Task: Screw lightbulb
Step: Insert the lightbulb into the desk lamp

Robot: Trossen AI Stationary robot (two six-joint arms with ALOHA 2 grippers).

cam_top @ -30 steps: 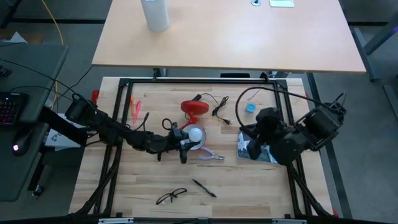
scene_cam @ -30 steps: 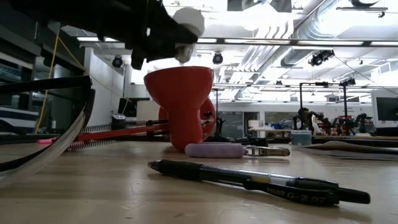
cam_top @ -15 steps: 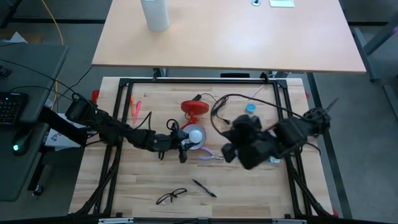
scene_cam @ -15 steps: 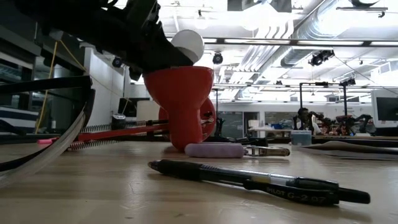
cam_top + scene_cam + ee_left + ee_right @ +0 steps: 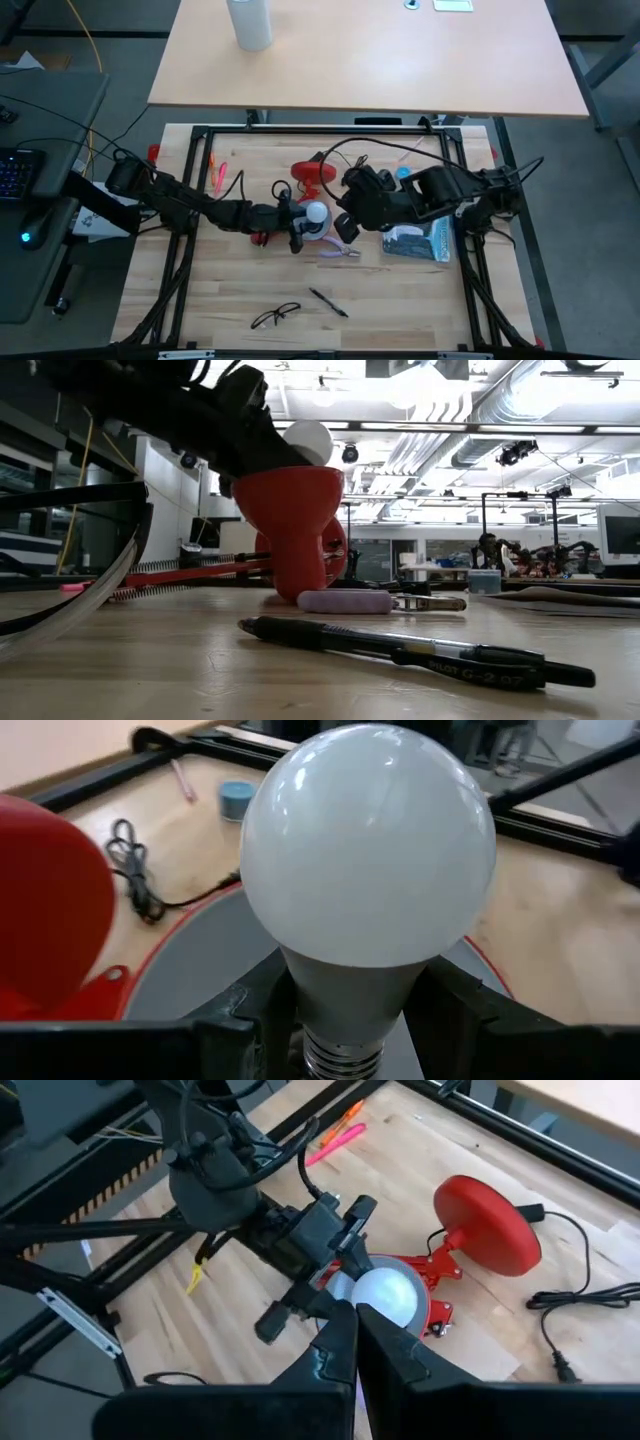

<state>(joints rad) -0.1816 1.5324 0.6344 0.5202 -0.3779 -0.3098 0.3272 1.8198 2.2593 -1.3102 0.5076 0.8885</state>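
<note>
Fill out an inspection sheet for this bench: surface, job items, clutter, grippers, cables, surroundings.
Surface: wooden table inside a black frame.
Job's things: lightbulb sits base-down in the red lamp shade, which opens upward.
Clutter: pen, glasses, pliers, small blue-lidded tub, pink and orange markers, printed packet.
Grippers: left gripper clasps the lightbulb's neck; right gripper is shut, empty, poised close by the lightbulb.
Cables: black lamp cord with plug lies loose on the table.
Surroundings: second table with a white cylinder; keyboard on a side desk.
</note>
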